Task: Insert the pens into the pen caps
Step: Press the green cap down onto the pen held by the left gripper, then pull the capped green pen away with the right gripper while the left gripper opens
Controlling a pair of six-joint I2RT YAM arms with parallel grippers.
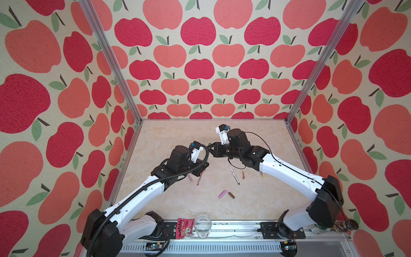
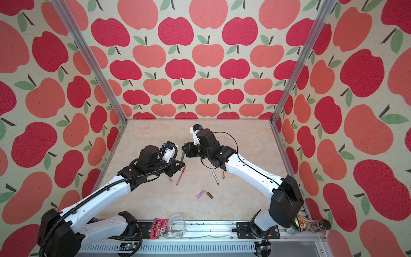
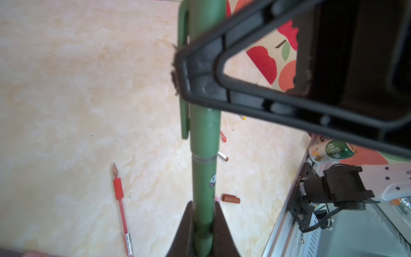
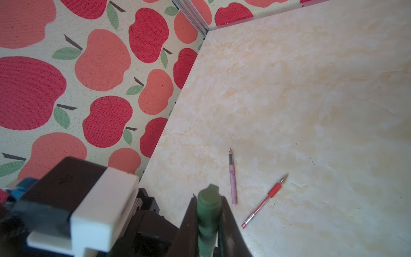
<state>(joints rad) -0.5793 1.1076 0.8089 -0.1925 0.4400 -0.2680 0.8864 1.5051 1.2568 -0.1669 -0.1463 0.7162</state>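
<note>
My left gripper [image 3: 203, 214] is clamped narrow on the lower barrel of the dark green pen [image 3: 203, 182]. My right gripper [image 4: 209, 208] pinches the dark green cap [image 3: 204, 133] from both sides. Pen and cap share one line, held above the middle of the surface [image 1: 178, 138]. In both top views the long axis runs from the near edge toward the far edge, cap end farther.

The barrel is a smooth, matte round tube with a small white print. The cap is the same green, slightly thicker, with a flat clip along one side. A thin pale ring shows at the seam, so the cap seems seated, though I cannot tell how fully.

The surface is glossy, cream and marbled. On it lie the red pen [image 3: 121, 200], translucent with a rubbery red grip and metal tip, and the slim lilac-pink pen [image 4: 232, 178]. The stubby brown cap [image 3: 231, 198] lies toward the near edge.
</note>
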